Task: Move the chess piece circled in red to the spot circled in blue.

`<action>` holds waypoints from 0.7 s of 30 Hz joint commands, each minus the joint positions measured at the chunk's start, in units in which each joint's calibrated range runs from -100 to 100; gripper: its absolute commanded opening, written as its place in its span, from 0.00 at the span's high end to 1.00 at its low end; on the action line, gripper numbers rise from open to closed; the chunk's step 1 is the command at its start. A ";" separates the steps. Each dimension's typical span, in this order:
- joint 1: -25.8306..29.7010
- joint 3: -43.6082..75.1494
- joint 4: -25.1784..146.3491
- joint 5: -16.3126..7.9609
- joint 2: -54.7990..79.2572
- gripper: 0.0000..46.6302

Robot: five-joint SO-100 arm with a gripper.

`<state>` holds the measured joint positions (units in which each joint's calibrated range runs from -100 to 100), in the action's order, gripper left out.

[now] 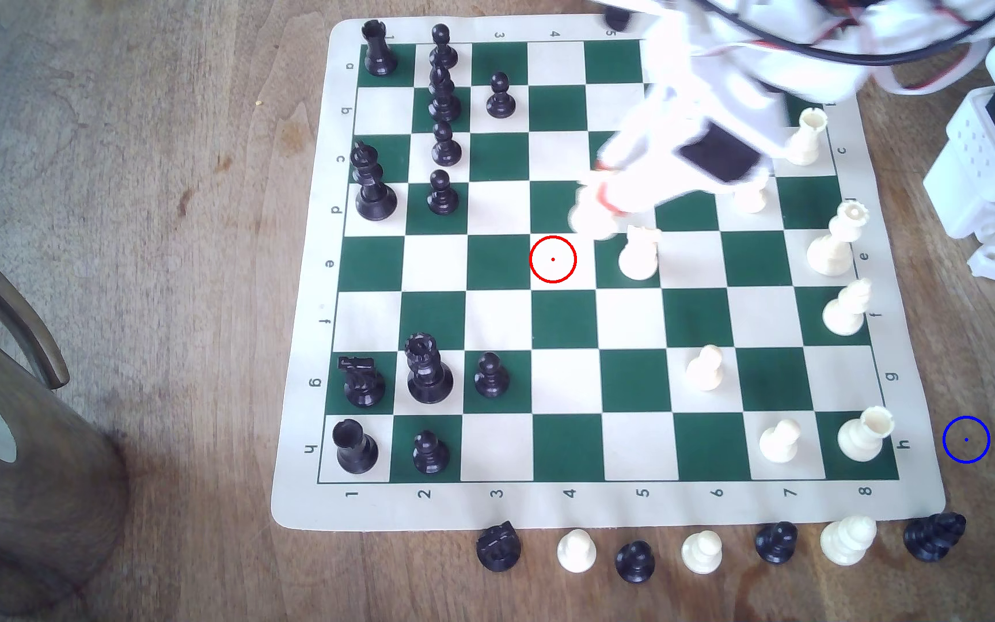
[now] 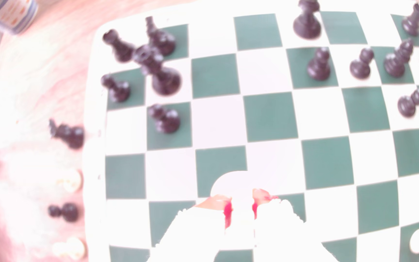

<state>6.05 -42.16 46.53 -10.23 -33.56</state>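
Red-ringed square [image 1: 552, 259] at centre of exterior view stands vacant. Small cream-white plastic knight [image 1: 591, 216] blurred, off its square, clamped in white robot hand [image 1: 597, 206] up-right of ring. Carry under way. Blue-ringed bare wood counter patch [image 1: 966, 439], lower right, unoccupied; transfer and release outstanding.

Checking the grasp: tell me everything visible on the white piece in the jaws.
The white piece is cream, plastic-looking, blurred and overexposed: just a rounded outline, head shape unreadable. The gripper holds it, red-tipped jaws pressing either side. In the exterior view it shows just up-right of the red ring, which is empty.
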 commanded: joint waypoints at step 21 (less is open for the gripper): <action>26.37 -15.86 35.20 -3.76 -51.67 1.00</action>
<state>29.50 -58.79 79.76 -13.26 -83.75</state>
